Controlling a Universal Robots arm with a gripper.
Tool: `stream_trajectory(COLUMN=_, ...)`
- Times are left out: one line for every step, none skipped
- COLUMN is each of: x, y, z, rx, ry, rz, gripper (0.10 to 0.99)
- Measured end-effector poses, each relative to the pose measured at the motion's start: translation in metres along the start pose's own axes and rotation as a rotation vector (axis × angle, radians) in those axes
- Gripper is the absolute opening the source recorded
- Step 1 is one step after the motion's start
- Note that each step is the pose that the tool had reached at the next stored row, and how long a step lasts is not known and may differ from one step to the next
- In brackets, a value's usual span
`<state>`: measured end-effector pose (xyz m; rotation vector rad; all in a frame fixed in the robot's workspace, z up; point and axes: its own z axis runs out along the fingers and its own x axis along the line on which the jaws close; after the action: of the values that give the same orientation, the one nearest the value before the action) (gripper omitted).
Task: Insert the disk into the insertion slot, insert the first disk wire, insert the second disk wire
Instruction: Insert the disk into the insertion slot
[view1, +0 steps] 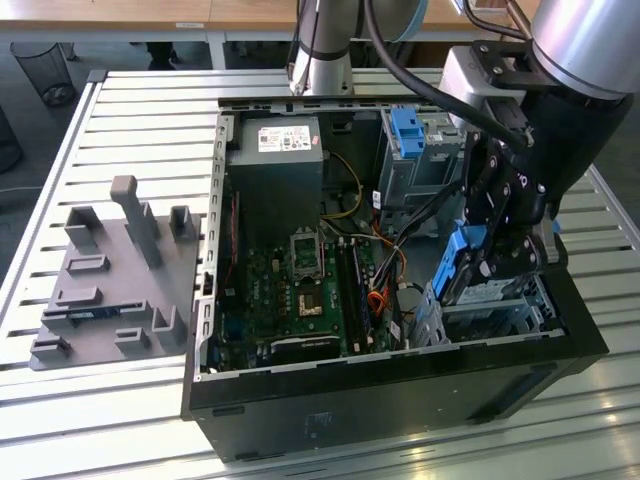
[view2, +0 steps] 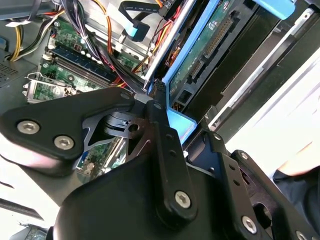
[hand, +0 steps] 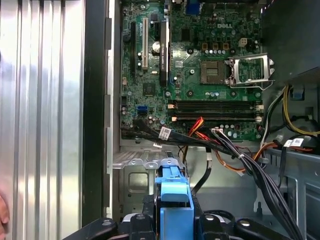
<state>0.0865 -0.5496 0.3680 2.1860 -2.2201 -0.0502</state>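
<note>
Gripper: the gripper (hand: 175, 224) has its fingers closed on the blue caddy frame, one at each side.
Disk: the disk (view1: 458, 265) is held on edge and tilted, just above the low drive cage in the corner of the computer case (view1: 400, 390) at the exterior view's right. Its green circuit-board face shows in the second wrist view.
Insertion slot: the insertion slot (view1: 492, 312) lies directly under the disk. The disk is not seated in it.
Wires: a cable bundle (hand: 235, 155) lies loose beside the motherboard (hand: 200, 75). A blue-tipped connector (view2: 131, 29) hangs free, apart from the disk.
Progress: judged late in the first step. The disk is carried to the bay but not pushed home, and neither wire is fitted.
</note>
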Motion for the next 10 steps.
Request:
stream_trajectory(x=0.0000, y=-0.0001, z=0.0009, rx=0.000, ry=0.0000, rz=0.000, gripper=0.365)
stream_trajectory(x=0.0000, y=-0.0001, z=0.0018, rx=-0.001, ry=-0.0001, rz=0.000, gripper=0.365)
stream_trajectory(x=0.0000, y=-0.0001, z=0.0026, rx=-0.001, ry=0.0000, rz=0.000, gripper=0.365)
stream_trajectory(x=0.0000, y=-0.0002, z=0.0035, rx=-0.001, ry=0.0000, rz=0.000, gripper=0.365)
stream_trajectory(x=0.0000, y=-0.0002, z=0.0043, rx=-0.001, ry=0.0000, rz=0.000, gripper=0.365)
stream_trajectory(x=0.0000, y=-0.0002, z=0.0051, rx=-0.001, ry=0.0000, rz=0.000, gripper=0.365)
stream_trajectory(x=0.0000, y=-0.0003, z=0.0058, rx=-0.001, ry=0.0000, rz=0.000, gripper=0.365)
stream_trajectory(x=0.0000, y=-0.0003, z=0.0065, rx=-0.001, ry=0.0000, rz=0.000, gripper=0.365)
stream_trajectory(x=0.0000, y=-0.0003, z=0.0072, rx=-0.001, ry=0.0000, rz=0.000, gripper=0.365)
stream_trajectory(x=0.0000, y=-0.0003, z=0.0079, rx=-0.001, ry=-0.0001, rz=0.000, gripper=0.365)
